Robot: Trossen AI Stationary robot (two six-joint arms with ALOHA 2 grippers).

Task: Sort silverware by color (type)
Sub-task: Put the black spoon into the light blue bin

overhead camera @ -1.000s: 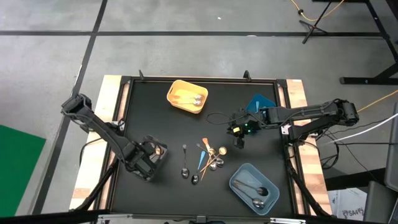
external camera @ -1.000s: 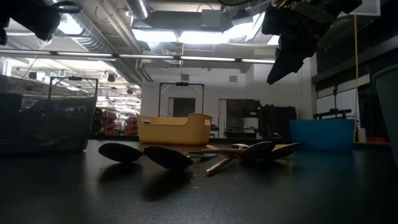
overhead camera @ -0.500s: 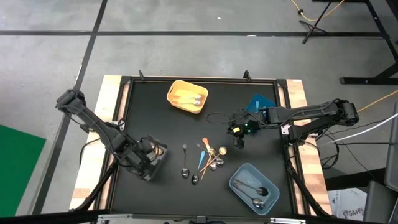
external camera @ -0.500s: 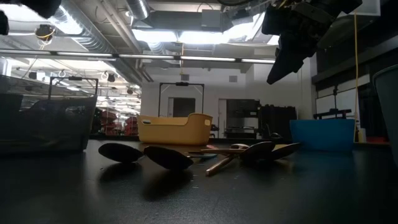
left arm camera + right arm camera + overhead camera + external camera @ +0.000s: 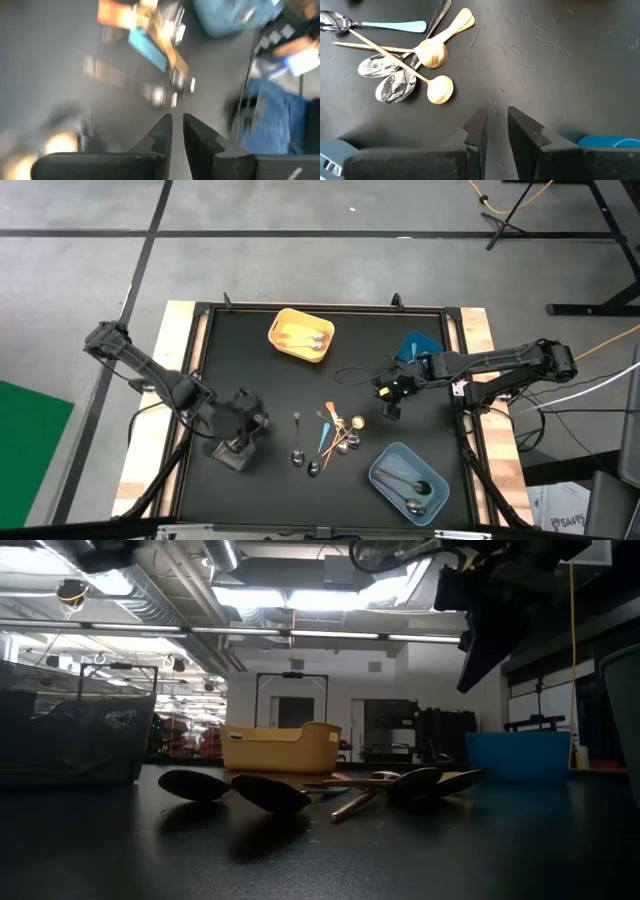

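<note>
Silverware lies heaped: gold, silver and blue-handled spoons crossing.

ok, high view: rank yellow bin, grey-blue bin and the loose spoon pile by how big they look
1. Grey-blue bin and yellow bin: they look close in size, the grey-blue one perhaps slightly bigger, so I won't split them.
2. Spoon pile: a slightly smaller spread, made of thin pieces.

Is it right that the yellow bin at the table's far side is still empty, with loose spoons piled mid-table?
Not quite. The yellow bin isn't empty: the high view shows utensils already lying inside it. The rest holds: it sits at the far side, and loose spoons lie piled mid-table.
</note>
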